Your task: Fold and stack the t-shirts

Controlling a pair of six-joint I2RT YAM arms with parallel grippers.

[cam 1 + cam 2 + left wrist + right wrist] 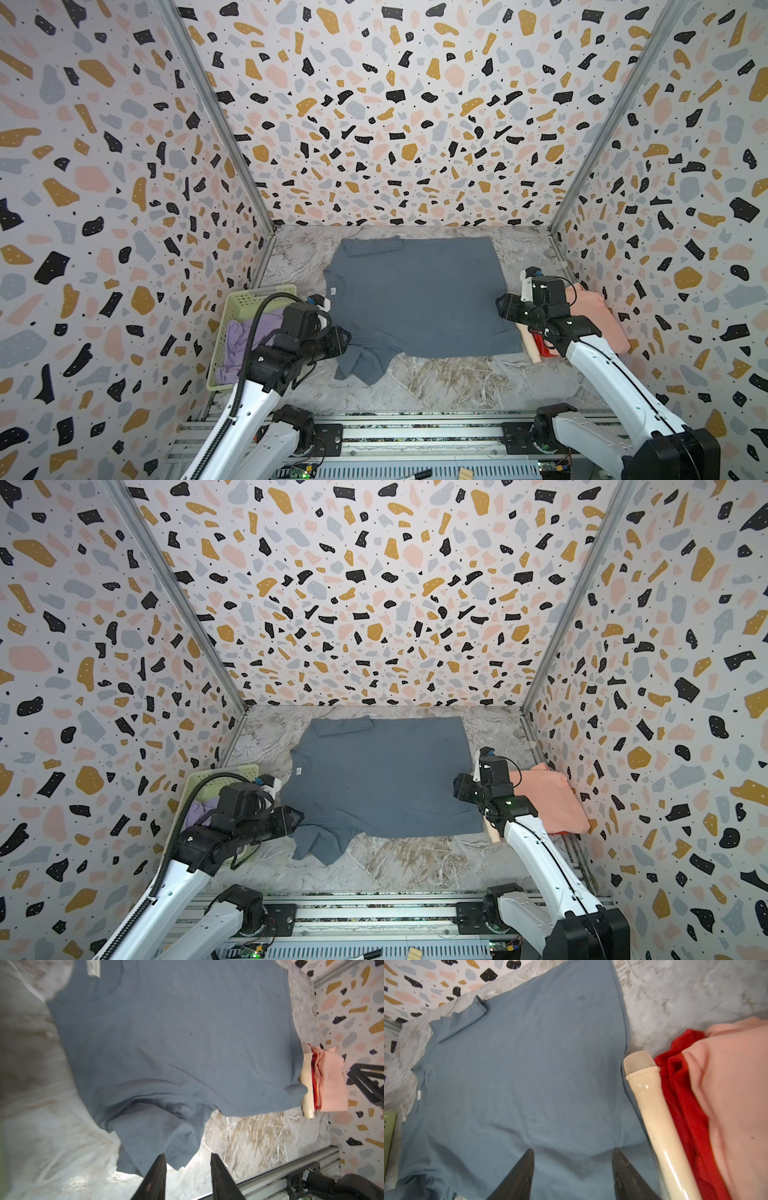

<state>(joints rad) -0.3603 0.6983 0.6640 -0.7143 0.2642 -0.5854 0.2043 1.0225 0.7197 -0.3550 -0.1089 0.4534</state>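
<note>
Right wrist view: the right gripper (573,1150) is seen with jaws spread, empty, over the slate blue-grey t-shirt (519,1074) laid mid-table. The left gripper (188,1156) is likewise parted beside its sleeve. The red t-shirt (681,1093) is mostly hidden under the salmon pink t-shirt (733,1084). The lilac t-shirt (235,349) is partly blocked by the left arm (291,332). Marbled table (449,382), terrazzo-patterned walls (374,124).

The blue-grey t-shirt (166,1043) lies spread; jaws parted.

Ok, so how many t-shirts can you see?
4: a blue-grey t-shirt spread mid-table, a pink t-shirt folded on a red t-shirt at right, a lilac t-shirt in the basket. More may hide beneath it.
</note>
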